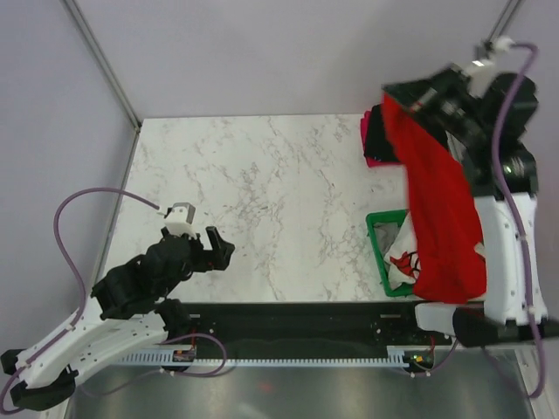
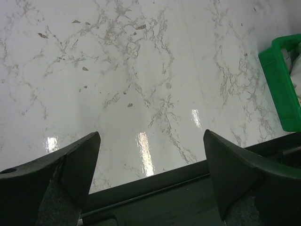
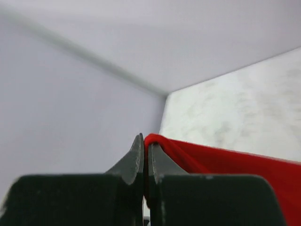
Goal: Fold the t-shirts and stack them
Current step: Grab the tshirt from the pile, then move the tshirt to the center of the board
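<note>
My right gripper (image 1: 391,94) is raised high at the far right, shut on the red t-shirt (image 1: 441,205), which hangs down in a long drape over the green crate (image 1: 381,253). In the right wrist view the jaws (image 3: 146,143) pinch a fold of the red cloth (image 3: 225,162). A white t-shirt with a red graphic (image 1: 403,257) lies in the crate. A black t-shirt (image 1: 377,135) on a magenta-pink one (image 1: 376,160) lies folded at the far right of the table. My left gripper (image 1: 214,249) is open and empty, well above the table's near left (image 2: 150,155).
The green crate also shows at the right edge of the left wrist view (image 2: 282,84). A black rail (image 1: 306,316) runs along the table's near edge. Grey walls close the back and left. Purple cables loop off both arms.
</note>
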